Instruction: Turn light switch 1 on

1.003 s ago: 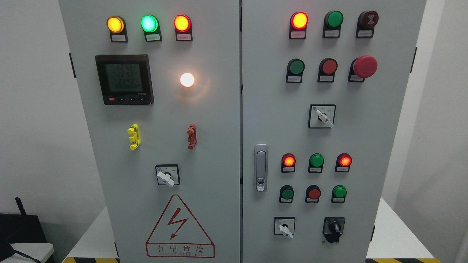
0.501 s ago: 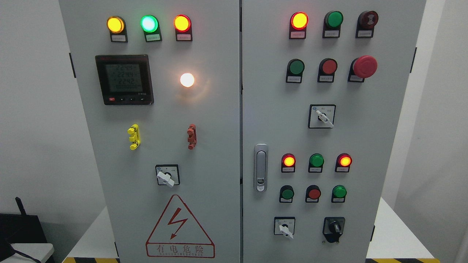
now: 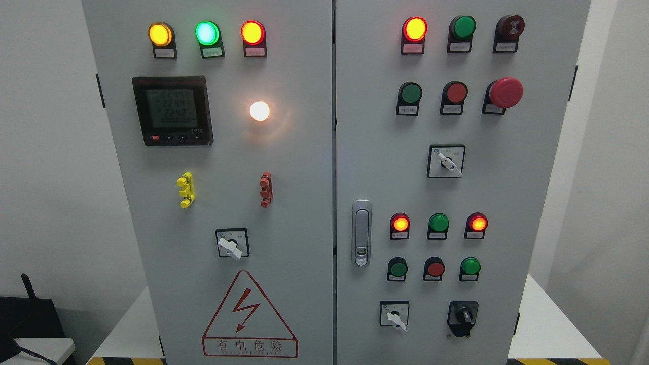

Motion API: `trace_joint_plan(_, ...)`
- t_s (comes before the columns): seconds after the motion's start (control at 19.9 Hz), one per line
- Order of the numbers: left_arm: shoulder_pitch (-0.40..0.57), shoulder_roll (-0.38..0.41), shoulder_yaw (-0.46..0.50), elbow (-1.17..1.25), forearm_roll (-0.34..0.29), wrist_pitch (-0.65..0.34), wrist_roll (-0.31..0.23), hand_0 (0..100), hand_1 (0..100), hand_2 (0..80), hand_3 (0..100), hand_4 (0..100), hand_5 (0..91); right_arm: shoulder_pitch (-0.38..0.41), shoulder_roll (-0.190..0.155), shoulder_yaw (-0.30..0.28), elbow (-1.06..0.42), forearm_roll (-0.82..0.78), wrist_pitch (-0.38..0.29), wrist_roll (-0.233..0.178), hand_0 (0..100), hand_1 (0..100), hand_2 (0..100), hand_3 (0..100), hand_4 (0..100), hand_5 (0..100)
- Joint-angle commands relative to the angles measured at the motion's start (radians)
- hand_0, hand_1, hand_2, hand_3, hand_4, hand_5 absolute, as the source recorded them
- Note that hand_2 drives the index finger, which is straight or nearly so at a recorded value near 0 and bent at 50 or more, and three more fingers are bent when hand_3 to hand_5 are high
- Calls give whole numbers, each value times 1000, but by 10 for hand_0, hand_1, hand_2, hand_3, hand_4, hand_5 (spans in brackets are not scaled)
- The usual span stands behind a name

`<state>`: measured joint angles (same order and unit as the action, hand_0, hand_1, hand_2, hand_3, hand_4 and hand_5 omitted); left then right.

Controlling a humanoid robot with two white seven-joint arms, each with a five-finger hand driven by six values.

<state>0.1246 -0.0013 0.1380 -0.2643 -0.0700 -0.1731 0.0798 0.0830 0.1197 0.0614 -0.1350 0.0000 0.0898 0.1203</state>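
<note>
Neither robot hand is in view, so their fingers cannot be judged — ahead on the grey cabinet [image 3: 284, 203], the likeliest light switch 1, though unconfirmed, is the left door's rotary selector [image 3: 232, 243] below the glowing white lamp [image 3: 259, 111]; approach squarely, gripping its white lever firmly.

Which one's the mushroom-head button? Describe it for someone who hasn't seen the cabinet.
Start at the right door of the grey cabinet and go to its second row of controls. The mushroom-head button is at the right end, beside a flat green button and a flat red button. Only it has a large red domed cap jutting out.
</note>
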Motion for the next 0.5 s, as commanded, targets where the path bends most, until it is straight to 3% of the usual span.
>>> trace_joint_plan(0.0,-25,-5,-187,218,-37,23,-3,360,56,0,0,0,0,0,0,0,0,-18,1,-1,120,389,0,0,0,0)
trace_joint_plan(0.45,-25,-37,-173,226,-28,24,8,368,19,0,0,0,0,0,0,0,0,-17,1,-1,120,389,0,0,0,0)
